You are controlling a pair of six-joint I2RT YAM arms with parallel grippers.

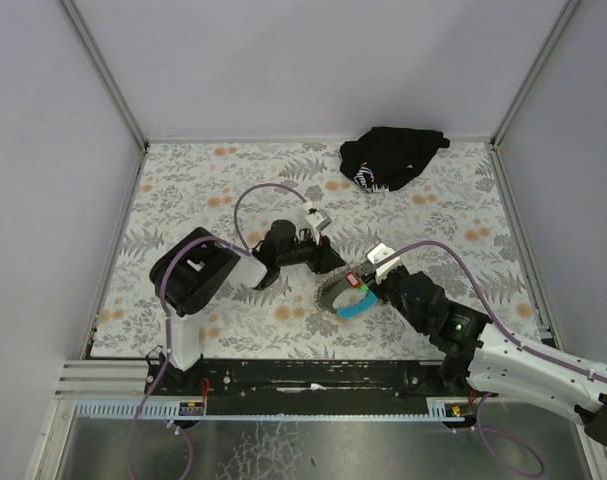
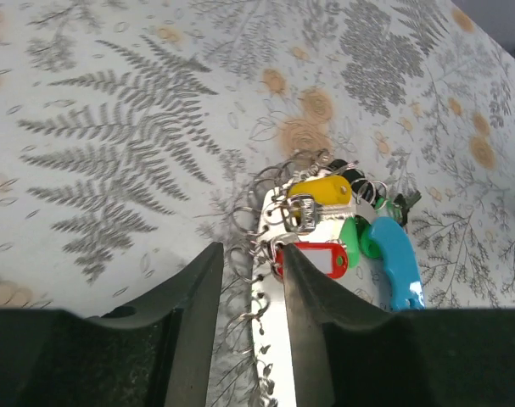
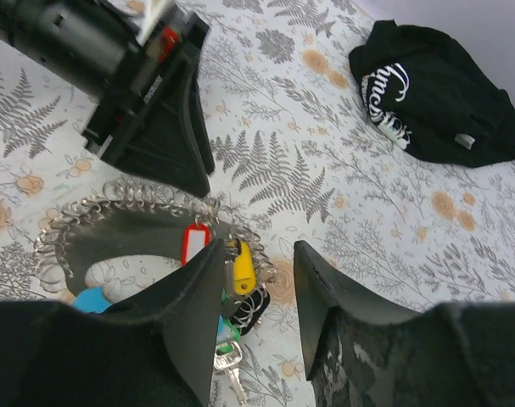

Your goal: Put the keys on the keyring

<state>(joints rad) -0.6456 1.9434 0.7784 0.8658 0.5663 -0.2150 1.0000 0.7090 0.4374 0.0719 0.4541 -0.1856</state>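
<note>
Though the top view hides both jaw gaps, the wrist views show them: left gripper (image 2: 250,254) fingers apart, straddling the keyring (image 2: 270,356) on its shiny patterned strap; right gripper (image 3: 259,250) apart, empty. Just beyond, the keys (image 2: 323,222) lie bunched, with red, yellow and green plastic tags, beside the curved light-blue section (image 2: 399,267) on the fern-print tabletop (image 2: 113,127). Far: crumpled black cloth (image 3: 444,102).

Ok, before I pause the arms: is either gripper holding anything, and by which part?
Nothing seems held. The left gripper stands open astride the strap, not pinching it; the right gripper is open and empty.
</note>
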